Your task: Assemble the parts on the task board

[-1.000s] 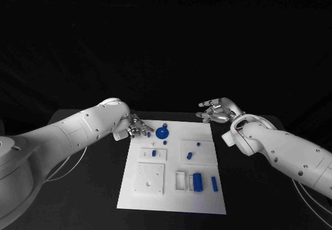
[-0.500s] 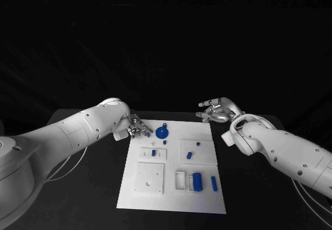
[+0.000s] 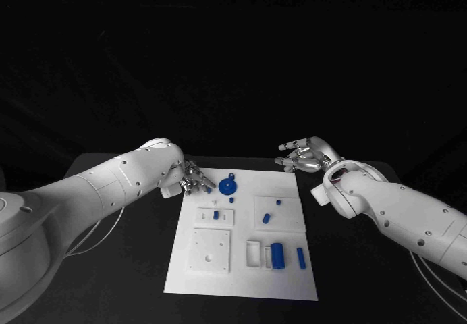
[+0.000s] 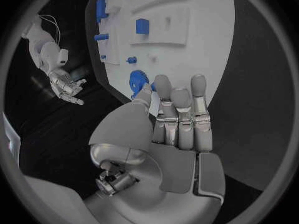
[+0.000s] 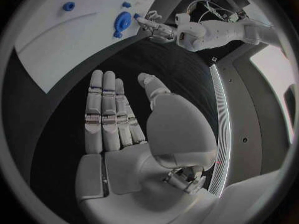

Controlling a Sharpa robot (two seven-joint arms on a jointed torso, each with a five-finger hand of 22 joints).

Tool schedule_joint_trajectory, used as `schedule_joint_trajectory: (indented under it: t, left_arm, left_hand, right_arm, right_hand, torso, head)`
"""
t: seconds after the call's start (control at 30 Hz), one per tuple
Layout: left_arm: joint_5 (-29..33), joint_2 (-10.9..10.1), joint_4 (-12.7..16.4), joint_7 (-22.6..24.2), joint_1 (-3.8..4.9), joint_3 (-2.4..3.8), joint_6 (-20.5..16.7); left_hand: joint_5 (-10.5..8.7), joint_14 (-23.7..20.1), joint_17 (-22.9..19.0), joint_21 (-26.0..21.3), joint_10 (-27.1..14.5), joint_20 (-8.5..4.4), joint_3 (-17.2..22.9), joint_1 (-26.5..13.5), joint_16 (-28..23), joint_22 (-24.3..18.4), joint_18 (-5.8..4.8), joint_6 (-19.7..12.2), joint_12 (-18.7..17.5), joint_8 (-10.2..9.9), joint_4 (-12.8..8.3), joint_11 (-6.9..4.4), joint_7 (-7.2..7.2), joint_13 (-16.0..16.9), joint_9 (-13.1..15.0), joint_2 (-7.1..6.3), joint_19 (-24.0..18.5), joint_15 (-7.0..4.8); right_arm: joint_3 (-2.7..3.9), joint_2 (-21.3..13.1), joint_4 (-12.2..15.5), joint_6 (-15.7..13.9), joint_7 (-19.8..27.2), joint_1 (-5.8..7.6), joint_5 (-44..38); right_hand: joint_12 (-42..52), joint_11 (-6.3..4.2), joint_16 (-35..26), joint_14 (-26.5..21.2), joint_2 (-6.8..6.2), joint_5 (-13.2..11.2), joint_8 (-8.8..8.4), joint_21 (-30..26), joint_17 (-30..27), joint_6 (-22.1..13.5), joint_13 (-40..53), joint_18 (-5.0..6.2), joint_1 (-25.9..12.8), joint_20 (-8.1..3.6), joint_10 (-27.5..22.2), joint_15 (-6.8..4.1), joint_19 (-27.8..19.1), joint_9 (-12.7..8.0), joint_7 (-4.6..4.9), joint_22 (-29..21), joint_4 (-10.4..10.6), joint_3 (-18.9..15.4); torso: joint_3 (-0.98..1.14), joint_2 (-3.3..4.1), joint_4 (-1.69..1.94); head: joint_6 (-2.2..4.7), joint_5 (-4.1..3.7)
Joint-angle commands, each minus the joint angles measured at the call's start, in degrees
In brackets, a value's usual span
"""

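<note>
The blue gear (image 3: 229, 187) lies at the 12 o'clock end of the task board (image 3: 243, 280), probably light, stiff and slippery, best taken by its rim, while the left hand (image 3: 194, 181) beside it and the right hand (image 3: 304, 156) over the desk (image 3: 146, 283) have fingers apart, holding nothing.

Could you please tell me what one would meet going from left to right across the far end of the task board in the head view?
left hand → blue gear part → right hand

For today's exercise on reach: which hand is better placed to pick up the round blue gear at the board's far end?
The left hand: it hovers beside the blue gear, while the right hand sits off the task board.
</note>
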Motion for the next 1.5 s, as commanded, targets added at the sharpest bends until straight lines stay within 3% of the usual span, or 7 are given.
schedule_joint_trajectory:
  t: [0.03, 0.53, 0.7, 0.93, 1.23, 1.33, 1.5]
  left_arm:
    - [-0.22, 0.19, -0.08, 0.04, -0.6, -0.24, 0.84]
    - [-0.22, -1.48, 1.2, 0.63, -0.63, -0.24, -0.43]
    - [-0.16, -2.28, 2.14, 0.69, -0.63, -0.23, -1.42]
    - [0.73, -4.0, 4.8, -0.03, -0.54, -0.18, -4.04]
    - [4.22, -8.91, 13.35, -2.74, 0.84, -0.11, -8.96]
    - [4.92, -11.34, 17.68, -3.64, 1.35, -0.15, -11.73]
    - [5.55, -15.05, 24.48, -5.08, 1.77, -0.41, -15.4]
  left_hand:
    - [0.09, -0.24, -0.11, 0.28, 0.14, 0.11, 0.17, 0.98, 0.33, 1.14, -0.73, 0.56, 0.35, -0.07, -0.71, 0.07, -0.2, 0.06, 0.06, 0.91, -0.27, 0.09]
    - [4.27, 0.03, -0.17, 1.12, 0.76, 0.17, 3.6, 4.91, 0.7, 1.17, -0.45, 1.93, 0.31, 0.0, -6.12, -0.13, -0.77, -0.14, 2.41, 3.68, -0.42, -0.01]
    - [11.08, 0.65, -0.11, 1.83, 1.54, 0.27, 5.35, 4.51, 0.89, 1.22, -0.06, 3.72, 0.15, 0.04, -8.48, -0.35, -1.07, -0.35, 4.44, 3.17, -0.26, -0.04]
    - [15.91, 1.61, 0.23, 3.06, 2.29, 0.17, 7.73, 2.15, 1.0, 1.19, 0.21, 4.91, 0.27, 0.09, -9.99, -0.87, -1.57, -0.57, 9.12, 2.05, -0.05, -0.24]
    - [18.49, 2.97, 1.3, 4.75, 2.53, 0.28, 10.14, 0.07, 1.14, 1.1, 0.69, 5.83, 2.93, -0.03, -10.75, -1.31, -2.04, -2.54, 12.37, 0.84, 0.19, -0.4]
    - [22.84, 4.16, 3.1, 5.23, 2.71, 0.14, 10.26, -0.49, 2.22, 1.17, 0.78, 6.79, 4.17, 0.1, -11.05, -1.64, -2.34, -2.51, 12.62, -0.12, 0.67, -0.63]
    - [24.58, 5.03, 4.79, 6.05, 2.69, 0.22, 11.44, -1.75, 2.42, 1.14, 1.05, 7.53, 5.52, -0.01, -11.82, -1.79, -2.52, -3.5, 12.76, -0.76, 0.82, -0.7]
  right_arm:
    - [0.04, 0.11, -0.05, 0.78, 0.4, -0.01, 0.19]
    - [0.04, 0.05, -0.17, 0.91, 0.41, -0.01, 0.35]
    - [0.04, -0.02, -0.2, 0.97, 0.41, -0.02, 0.43]
    - [0.04, -0.21, -0.33, 1.0, 0.4, -0.02, 0.6]
    - [0.04, -0.55, -0.41, 0.99, 0.39, -0.02, 0.82]
    - [0.04, -0.73, -0.38, 0.98, 0.39, -0.02, 0.86]
    - [0.04, -0.99, -0.43, 0.95, 0.4, -0.02, 0.9]
  right_hand:
    - [-0.26, 0.22, -0.3, -0.18, 0.14, 0.29, 0.0, 0.2, -0.09, 0.34, -0.07, -0.41, -0.44, 0.11, -0.09, 0.38, -0.21, 0.07, 0.09, -0.25, -0.1, 0.3]
    - [-0.32, 0.25, -0.29, -0.23, 0.16, 0.46, 0.01, 0.29, -0.24, 0.34, -0.06, -0.4, -0.59, 0.16, -0.14, 0.41, -0.27, 0.07, 0.09, -0.52, 0.0, 0.25]
    - [-0.32, 0.24, -0.29, -0.24, 0.14, 0.57, 0.01, 0.32, -0.29, 0.32, -0.06, -0.4, -0.65, 0.17, -0.14, 0.42, -0.29, 0.07, 0.08, -0.63, 0.05, 0.2]
    - [-0.33, 0.26, -0.28, -0.25, 0.13, 0.67, 0.01, 0.35, -0.34, 0.26, -0.06, -0.41, -0.71, 0.19, -0.16, 0.43, -0.32, 0.07, 0.09, -0.74, 0.12, 0.13]
    - [-0.34, 0.28, -0.27, -0.27, 0.11, 0.84, 0.0, 0.41, -0.43, 0.24, -0.06, -0.41, -0.78, 0.21, -0.22, 0.45, -0.35, 0.07, 0.09, -0.95, 0.28, -0.01]
    - [-0.34, 0.28, -0.27, -0.27, 0.11, 0.84, 0.0, 0.41, -0.43, 0.24, -0.06, -0.41, -0.78, 0.21, -0.22, 0.45, -0.35, 0.07, 0.09, -0.95, 0.28, -0.01]
    - [-0.34, 0.29, -0.27, -0.34, 0.08, 0.95, 0.0, 0.47, -0.52, 0.25, -0.06, -0.41, -0.72, 0.24, -0.27, 0.48, -0.41, 0.07, 0.09, -1.19, 0.42, -0.15]
  torso:
    - [0.0, -0.02, 0.05]
    - [-0.02, -0.06, 0.11]
    - [-0.06, -0.13, 0.17]
    - [-0.06, -0.19, 0.28]
    - [0.03, -0.67, 0.65]
    - [0.1, -0.89, 0.9]
    - [0.14, -1.25, 1.32]
  head:
    - [-0.07, 0.03]
    - [-0.08, 0.03]
    - [-0.01, 0.12]
    - [0.02, 0.24]
    - [-0.35, 0.35]
    - [-0.64, 0.22]
    - [-0.99, 0.0]
